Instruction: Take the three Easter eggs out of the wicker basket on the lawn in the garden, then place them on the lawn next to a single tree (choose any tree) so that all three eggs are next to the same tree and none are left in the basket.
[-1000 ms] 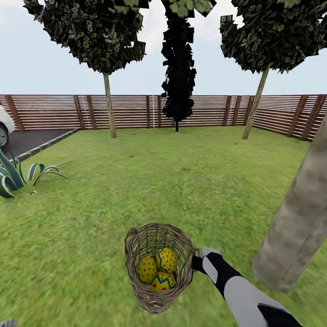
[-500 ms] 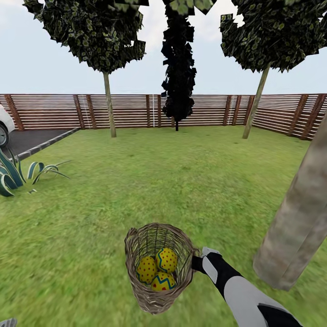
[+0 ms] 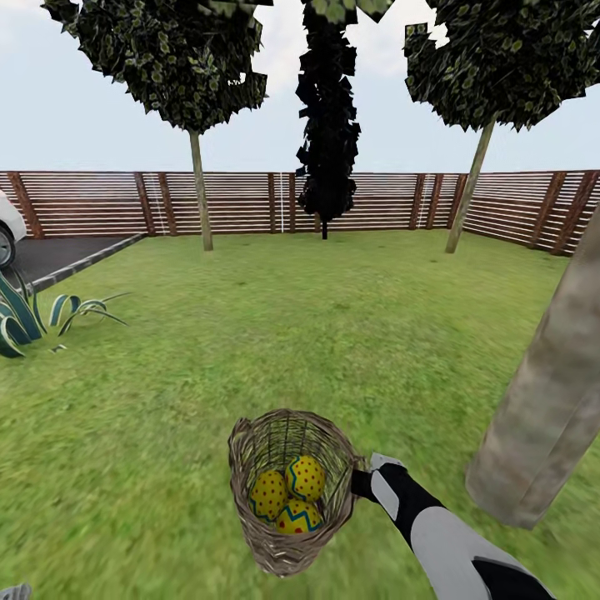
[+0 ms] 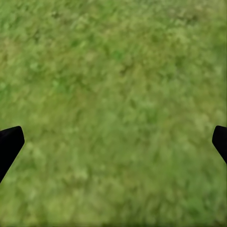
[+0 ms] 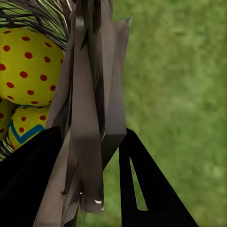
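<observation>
Here, set against the pictures from a second and half a second ago, almost nothing has changed: the head view has drifted by a hair and the things hold the same places, so carrying has stalled or is very slow. Going left to right, a spiky striped plant point(image 3: 33, 321) stands at the lawn's point(image 3: 317, 317) edge, with a slim-trunked tree point(image 3: 200, 196) before the slatted fence point(image 3: 92, 204) beyond it. The left gripper point(image 4: 113, 142) hangs over bare grass, its fingers spread wide and holding nothing. In the middle the wicker basket point(image 3: 287, 546) is held up off the grass and tilted, and the three Easter eggs point(image 3: 290, 496) sit in it together, two dotted red and one with a blue zigzag. The right gripper point(image 3: 360, 483) is clamped on the basket's rim, one finger inside the weave and one outside. Just right of that rises the thick grey-brown trunk point(image 3: 542, 408), near the basket. I judge the basket is already close enough to this tree, so the eggs could come out next; none is on the grass yet.
</observation>
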Available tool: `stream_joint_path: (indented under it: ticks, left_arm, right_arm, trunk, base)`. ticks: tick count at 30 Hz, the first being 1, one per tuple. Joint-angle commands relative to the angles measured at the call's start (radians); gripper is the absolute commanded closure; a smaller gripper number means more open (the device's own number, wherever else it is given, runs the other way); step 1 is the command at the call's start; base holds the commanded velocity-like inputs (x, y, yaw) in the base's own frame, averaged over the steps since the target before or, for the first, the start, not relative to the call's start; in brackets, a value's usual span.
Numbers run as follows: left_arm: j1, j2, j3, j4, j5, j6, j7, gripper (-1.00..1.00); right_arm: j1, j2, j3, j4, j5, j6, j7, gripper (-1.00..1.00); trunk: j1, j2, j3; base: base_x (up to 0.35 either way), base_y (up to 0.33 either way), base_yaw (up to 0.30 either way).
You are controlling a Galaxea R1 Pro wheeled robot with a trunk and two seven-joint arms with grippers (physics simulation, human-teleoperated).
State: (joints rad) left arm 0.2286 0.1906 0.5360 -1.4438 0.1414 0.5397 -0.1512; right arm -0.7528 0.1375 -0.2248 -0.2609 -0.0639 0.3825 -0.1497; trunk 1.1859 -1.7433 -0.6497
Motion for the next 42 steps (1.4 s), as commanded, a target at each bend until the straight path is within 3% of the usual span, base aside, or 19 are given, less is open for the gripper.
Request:
stream_joint_path:
  ticks: [1,6,13,34,42]
  left_arm:
    - [0.0,0.0,0.001,-0.001,0.009,0.006,-0.001,-1.0]
    - [0.0,0.001,0.001,-0.001,0.009,0.006,-0.002,-1.0]
    - [0.0,0.001,0.002,-0.001,0.009,0.007,-0.003,-1.0]
    - [0.0,0.001,0.012,0.0,0.011,0.012,-0.004,-1.0]
    - [0.0,0.001,0.012,-0.001,0.011,0.011,-0.004,-1.0]
  right_arm:
    - [0.0,0.001,-0.002,-0.003,-0.013,0.004,-0.005,1.0]
    - [0.0,0.004,-0.002,0.001,-0.013,0.004,-0.005,1.0]
    - [0.0,0.005,-0.002,0.003,-0.013,0.004,-0.005,1.0]
    - [0.0,0.007,-0.001,0.003,-0.013,0.004,-0.005,1.0]
    - [0.0,0.007,-0.001,0.003,-0.013,0.004,-0.005,1.0]
  trunk:
    - [0.004,-0.008,-0.004]
    - [0.023,-0.043,-0.02]
    - [0.023,-0.043,-0.02]
    - [0.023,-0.043,-0.02]
    - [0.054,-0.099,-0.045]
  base:
    - [0.0,0.0,0.0]
    - [0.0,0.0,0.0]
    - [0.03,0.012,0.0]
    - [0.237,0.19,0.0]
    - [0.069,0.041,0.0]
